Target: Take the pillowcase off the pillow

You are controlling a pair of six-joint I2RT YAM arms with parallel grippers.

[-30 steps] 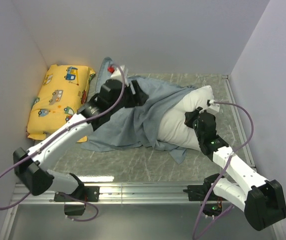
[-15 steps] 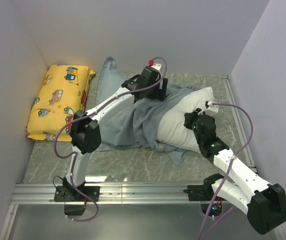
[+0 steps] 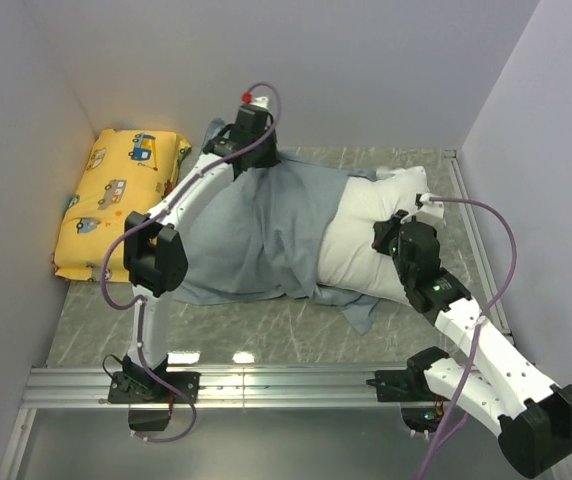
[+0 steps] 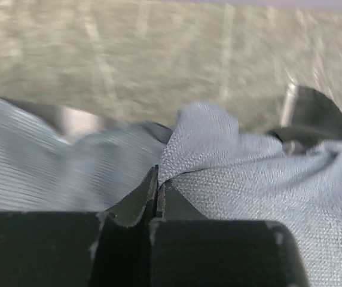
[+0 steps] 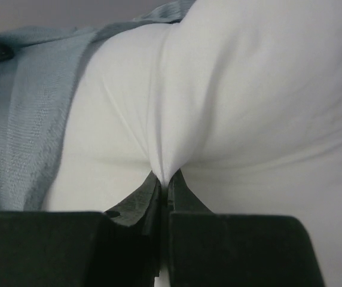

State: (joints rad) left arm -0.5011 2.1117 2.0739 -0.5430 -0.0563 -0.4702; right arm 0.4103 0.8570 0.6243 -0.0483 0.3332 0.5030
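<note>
Yellow pillow [image 3: 116, 200], far left against the side wall [image 3: 26, 120]: printed with cartoon vehicles, any lettering on it too small to read.

Blue-grey woven cloth, the pillowcase [image 3: 256, 240], lies spread over the middle of the table [image 3: 266, 330] with its lighter side up. It covers the left part of the pillow [image 3: 366, 250]. The pillow is white and plump and sits right of centre. Its right end is bare and points toward the far right corner. A flap of pillowcase pokes out from under the pillow's near edge.

Left gripper [image 4: 158, 176]: arm reached out to the far side, over the far edge of the cloth. Jaws closed to a hairline, a raised fold of pillowcase pinched between the tips. The weave is plain to see in the left wrist view, the table behind it blurred.

Right gripper [image 5: 164, 179]: on the bare white part of the pillow. Jaws pressed together on a pucker of the pillow's white skin, creases fanning out from the pinch. Pillowcase edge lies just left of it.
</note>
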